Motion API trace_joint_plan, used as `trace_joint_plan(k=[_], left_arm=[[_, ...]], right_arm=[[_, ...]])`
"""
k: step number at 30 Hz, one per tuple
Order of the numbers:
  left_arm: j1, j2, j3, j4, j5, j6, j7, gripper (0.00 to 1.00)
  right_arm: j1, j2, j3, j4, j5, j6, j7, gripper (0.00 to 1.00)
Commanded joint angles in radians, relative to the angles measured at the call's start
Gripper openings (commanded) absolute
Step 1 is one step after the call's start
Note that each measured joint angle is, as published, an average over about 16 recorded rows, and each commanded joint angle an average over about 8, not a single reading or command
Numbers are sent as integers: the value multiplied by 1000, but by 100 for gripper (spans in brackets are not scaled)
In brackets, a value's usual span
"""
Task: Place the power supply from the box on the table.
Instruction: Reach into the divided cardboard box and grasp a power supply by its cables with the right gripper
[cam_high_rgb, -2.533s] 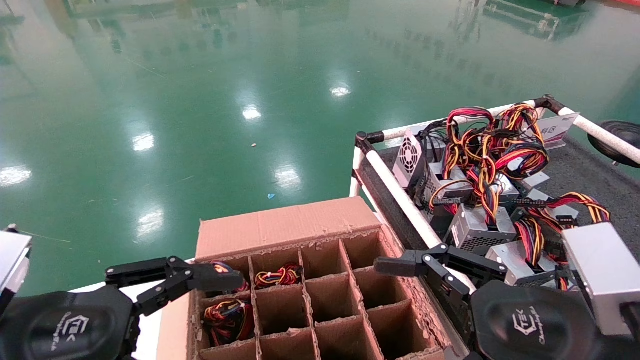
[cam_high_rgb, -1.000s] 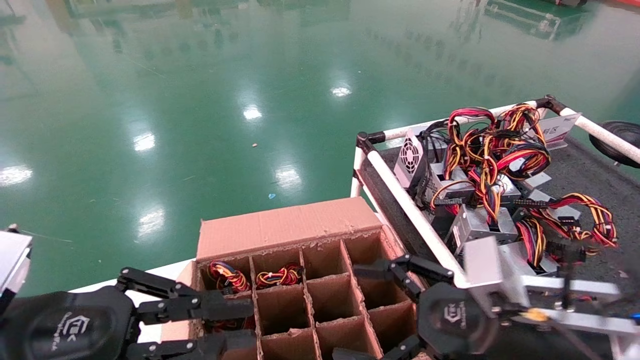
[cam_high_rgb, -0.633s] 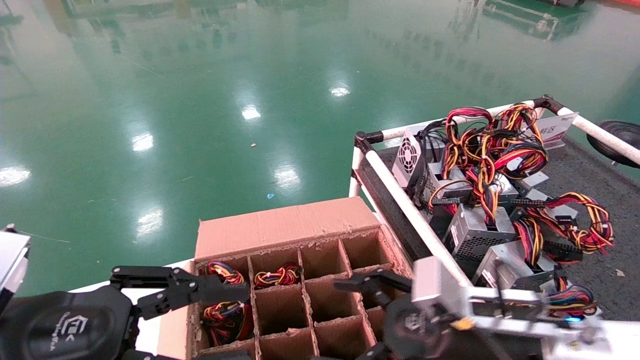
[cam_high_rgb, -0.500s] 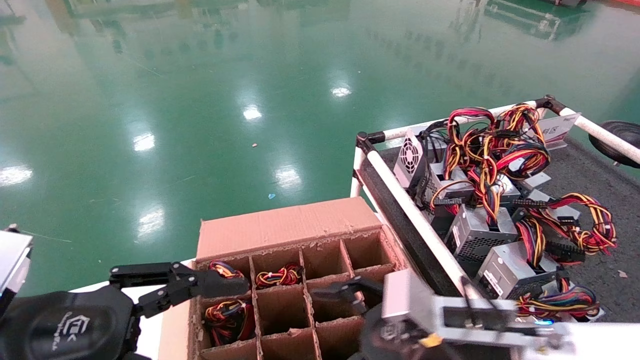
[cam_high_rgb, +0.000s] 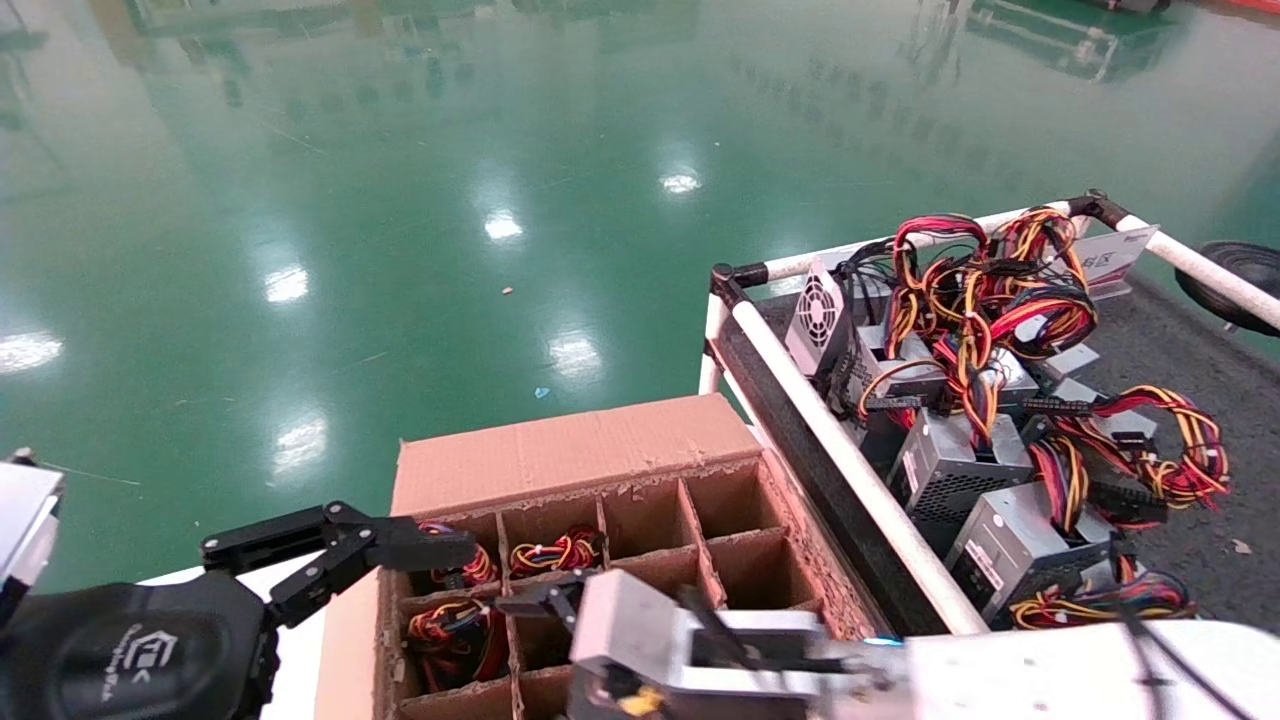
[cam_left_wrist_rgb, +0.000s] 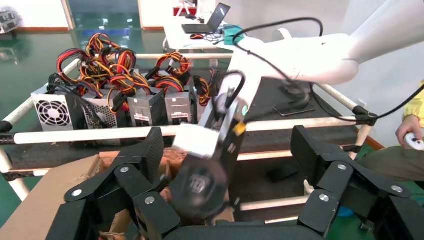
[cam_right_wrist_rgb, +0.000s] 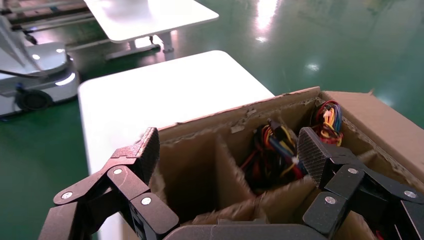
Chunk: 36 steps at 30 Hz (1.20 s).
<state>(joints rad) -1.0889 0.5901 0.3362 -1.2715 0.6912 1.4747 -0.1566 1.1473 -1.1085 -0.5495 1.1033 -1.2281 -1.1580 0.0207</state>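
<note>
Swinging across from the table side, the right gripper (cam_right_wrist_rgb: 227, 165) has come over the large brown cardboard box (cam_high_rgb: 560, 455) and now hangs above its middle cells, black fingers (cam_right_wrist_rgb: 142, 152) spread wide with ribbed pads and nothing between them. Its white arm (cam_high_rgb: 1050, 670) stretches across the near edge of the head view and hides the box's near cells.

The carton is rough corrugated board with ragged, torn rims, cut up by a grid of dividers into square cells. Bundled red, yellow, orange and black wires (cam_high_rgb: 555, 550) poke up from the far-left cells, where the power supplies (cam_right_wrist_rgb: 272, 150) sit deep in the cardboard; most other cells show bare brown walls.

The left gripper (cam_high_rgb: 340, 545) waits at the box's left far corner, its jointed black fingers (cam_high_rgb: 420, 550) open and empty. A pale logo on its black housing is too small to read.

Right of the box lies the dark grey felt-like table (cam_high_rgb: 1180, 350), fenced by white tube rails (cam_high_rgb: 850, 460) with black corner joints. Silver-grey metal units (cam_high_rgb: 950, 460) with vent grilles, white labels and tangled wires are piled on it. A glossy green floor (cam_high_rgb: 400, 200) spreads beyond.
</note>
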Motion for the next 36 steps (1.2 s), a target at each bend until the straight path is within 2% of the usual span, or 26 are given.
trace_joint_plan(k=[1,9,10,17,18,26,36], left_arm=[[0,0,0,0,0,0,0,100],[0,0,0,0,0,0,0,100],[0,0,0,0,0,0,0,100],[0,0,0,0,0,0,0,100],[0,0,0,0,0,0,0,100],[0,0,1,0,0,0,0,100],[0,0,1,0,-1,0,0,100]], right_arm=[[5,-40,-13,-24,-25,28,-18,100],[38,-167,-24,-211,-62,113,-107,98],[44,-177,-25,-233,-64,116,-114,90],[77,-213,-28,-369,-51,89,-170,5],[81,-215,-28,-384,-47,81,-177,0],[94,-225,-30,-461,-18,49,-225,0],[105,-231,-47,-499,9,52,-234,0]])
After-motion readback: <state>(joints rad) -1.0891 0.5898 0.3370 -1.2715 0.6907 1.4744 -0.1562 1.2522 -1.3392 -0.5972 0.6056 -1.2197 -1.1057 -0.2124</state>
